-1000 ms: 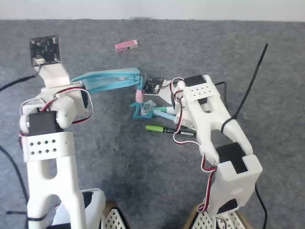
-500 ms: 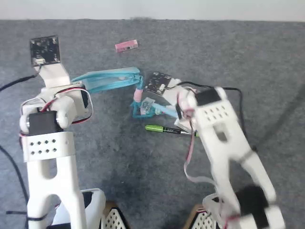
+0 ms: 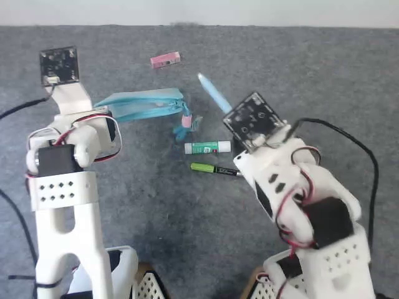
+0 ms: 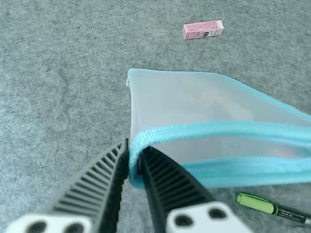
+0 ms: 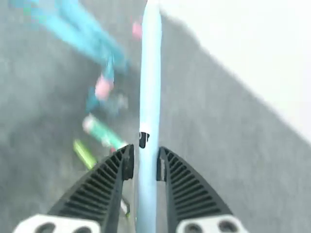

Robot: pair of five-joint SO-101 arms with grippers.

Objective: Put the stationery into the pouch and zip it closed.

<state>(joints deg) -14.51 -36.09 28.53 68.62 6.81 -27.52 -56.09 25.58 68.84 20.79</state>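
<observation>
A translucent pouch (image 3: 142, 104) with a teal zip edge has its left end held up above the grey mat; its pink zip pull (image 3: 185, 120) is at its right end. My left gripper (image 4: 134, 167) is shut on the pouch (image 4: 204, 121) at its zip edge. My right gripper (image 5: 144, 162) is shut on a light blue pen (image 5: 149, 92), lifted above the mat, and the pen (image 3: 214, 94) sticks out past the right arm's camera. A green glue stick (image 3: 207, 147) and a green marker (image 3: 215, 169) lie below the pouch's end. A pink eraser (image 3: 165, 60) sits farther back.
The grey mat (image 3: 324, 81) stretches open to the right and front. A white wall edge runs along the back. A black cable (image 3: 349, 140) loops by the right arm. Both arm bases stand at the front edge.
The right arm has lifted and pulled back from the pile, carrying the light blue pen up with it. The glue stick now lies uncovered. The left arm has kept still on the pouch.
</observation>
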